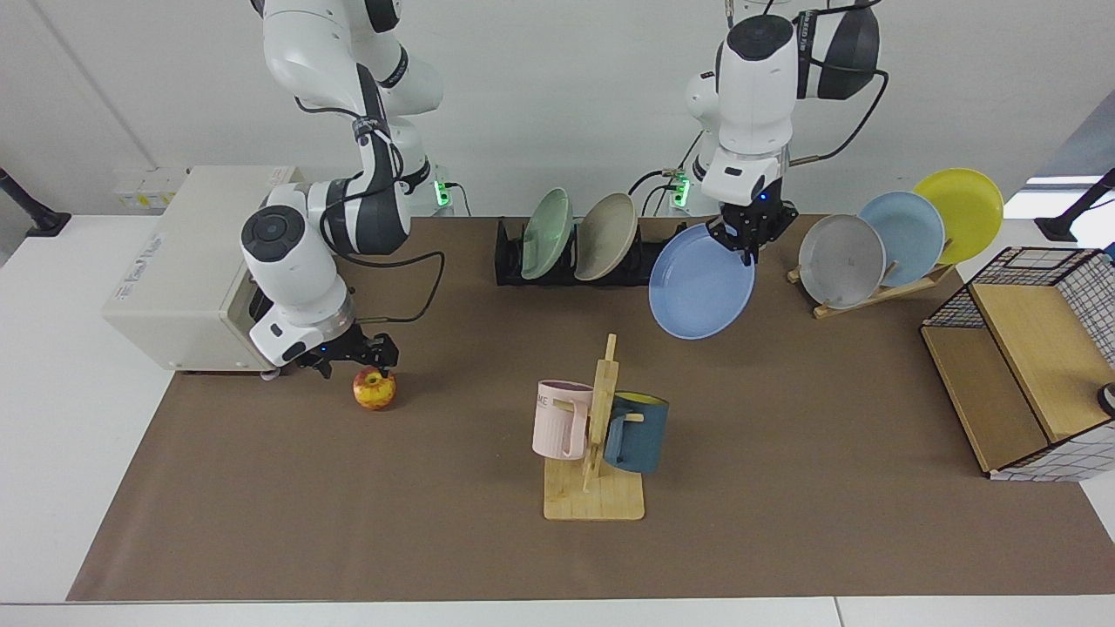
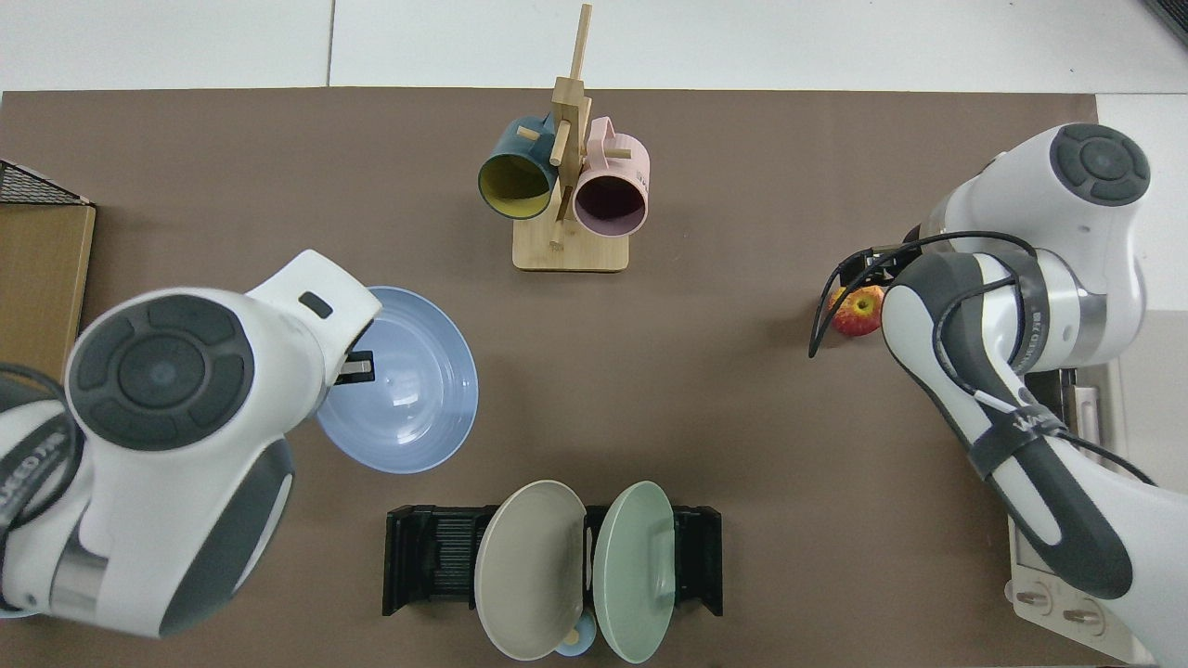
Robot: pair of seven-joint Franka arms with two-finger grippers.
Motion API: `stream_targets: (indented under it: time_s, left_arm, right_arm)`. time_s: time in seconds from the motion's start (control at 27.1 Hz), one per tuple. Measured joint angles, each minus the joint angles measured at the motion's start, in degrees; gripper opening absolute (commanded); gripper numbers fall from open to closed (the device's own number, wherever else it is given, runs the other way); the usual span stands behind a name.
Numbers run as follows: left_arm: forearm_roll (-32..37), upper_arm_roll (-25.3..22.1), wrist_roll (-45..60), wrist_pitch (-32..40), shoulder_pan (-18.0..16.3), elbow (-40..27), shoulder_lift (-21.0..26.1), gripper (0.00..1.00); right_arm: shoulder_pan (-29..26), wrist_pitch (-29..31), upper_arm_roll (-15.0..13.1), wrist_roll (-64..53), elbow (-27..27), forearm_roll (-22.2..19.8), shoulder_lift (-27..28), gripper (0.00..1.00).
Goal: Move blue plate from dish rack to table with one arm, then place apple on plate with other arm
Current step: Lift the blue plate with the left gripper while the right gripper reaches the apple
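Our left claw [image 1: 747, 237] is clenched on blue plate [image 1: 701, 282], airborne right of dish rack [image 1: 575, 261]; we should level it, lower flat onto counter [image 1: 784, 418]. Right claw [image 1: 348, 355], apparently spread, poised at apple [image 1: 375, 388].

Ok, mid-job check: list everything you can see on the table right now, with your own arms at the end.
Round glossy blue plate: 1, periwinkle, in the air off the rack, tilted, held at its rim.
Low black slotted dish rack: 1, black, back centre of the mat.
Plates in that rack: 2, pale green and beige.
Small round apple: 1, red-yellow, on the brown mat.
Slanted wooden plate stand: 1, holds grey, sky-blue and yellow plates.
Wooden mug tree: 1, holds pink and dark teal mugs.
Toaster oven: 1, cream, at the mat's edge near the right arm.
Wire basket with wooden panels: 1.
Left tool: shut on the blue plate's rim.
Right tool: low, just beside the apple.
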State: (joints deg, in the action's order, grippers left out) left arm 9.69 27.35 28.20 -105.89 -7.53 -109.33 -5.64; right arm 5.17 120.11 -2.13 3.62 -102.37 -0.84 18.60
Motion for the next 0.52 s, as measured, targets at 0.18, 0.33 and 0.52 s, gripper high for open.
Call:
stream_targets:
  time_s: [0.18,0.33,0.52]
  left_arm:
    - [-7.72,-1.72,1.53,-5.49,-0.31,1.87,3.97,0.00]
    - [-11.95,-1.99,1.54,-9.20,-0.40,1.62,6.10,0.00]
    - [-15.36,-1.48,1.85,-14.16,0.00,0.71,8.29,0.00]
  right_arm:
    - [0.00,4.58,0.00,0.00,-4.26,-0.46,1.26,1.00]
    - [0.00,5.02,0.01,0.00,-5.13,-0.54,2.29,1.00]
    - [0.00,7.37,0.01,0.00,-5.80,-0.54,3.62,0.90]
